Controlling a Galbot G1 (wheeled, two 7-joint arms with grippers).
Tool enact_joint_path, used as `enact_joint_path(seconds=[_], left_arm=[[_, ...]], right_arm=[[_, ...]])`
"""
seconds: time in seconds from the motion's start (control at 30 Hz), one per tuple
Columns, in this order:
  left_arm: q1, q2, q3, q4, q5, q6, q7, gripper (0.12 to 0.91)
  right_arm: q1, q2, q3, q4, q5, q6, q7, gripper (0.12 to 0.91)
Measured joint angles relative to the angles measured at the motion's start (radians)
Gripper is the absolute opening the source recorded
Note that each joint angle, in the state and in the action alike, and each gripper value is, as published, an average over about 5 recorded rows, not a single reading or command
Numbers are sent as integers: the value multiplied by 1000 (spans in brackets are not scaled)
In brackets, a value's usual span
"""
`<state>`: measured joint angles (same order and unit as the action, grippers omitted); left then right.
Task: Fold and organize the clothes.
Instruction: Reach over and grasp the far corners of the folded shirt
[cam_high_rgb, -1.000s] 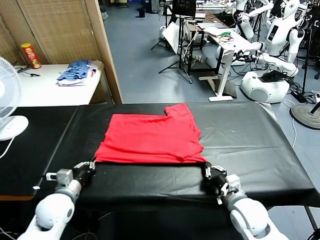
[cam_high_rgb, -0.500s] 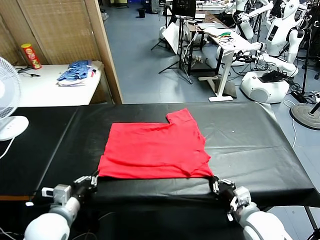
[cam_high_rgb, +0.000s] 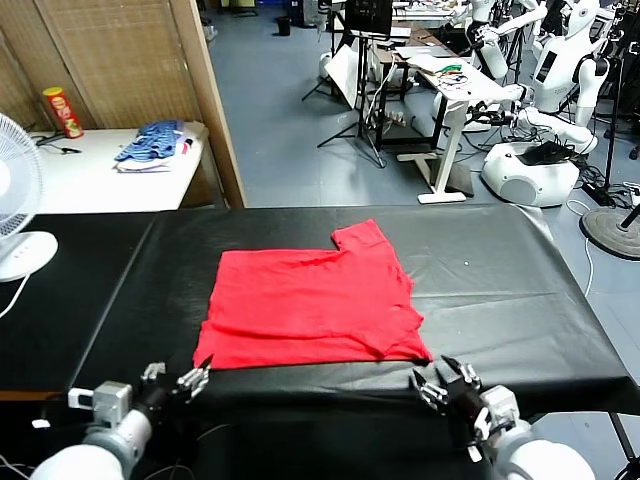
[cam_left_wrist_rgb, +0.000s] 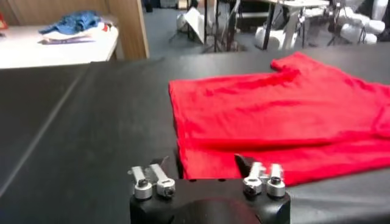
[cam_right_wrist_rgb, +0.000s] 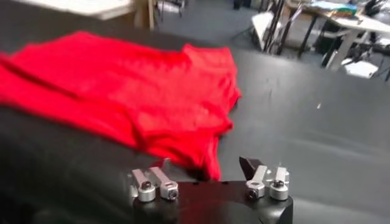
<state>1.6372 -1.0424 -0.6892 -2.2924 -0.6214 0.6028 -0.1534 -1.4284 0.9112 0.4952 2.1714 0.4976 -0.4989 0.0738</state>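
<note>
The clothes, one red T-shirt of soft, lightly wrinkled cloth, lie folded into a rough rectangle on the matte black table, near its front edge, one sleeve jutting toward the far edge. The left gripper and right gripper hover at that front edge, fingers spread, holding nothing.
</note>
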Motion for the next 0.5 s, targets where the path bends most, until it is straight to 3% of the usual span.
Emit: enact_joint_path(seconds=[0.23, 0.5], left_arm=[[-267, 50, 71, 152, -154, -18, -71, 798], [-630, 34, 237, 453, -165, -7, -66, 798]], right_arm=[[359, 51, -166, -257, -8, 7, 40, 798], [728, 160, -364, -621, -15, 7, 41, 798]])
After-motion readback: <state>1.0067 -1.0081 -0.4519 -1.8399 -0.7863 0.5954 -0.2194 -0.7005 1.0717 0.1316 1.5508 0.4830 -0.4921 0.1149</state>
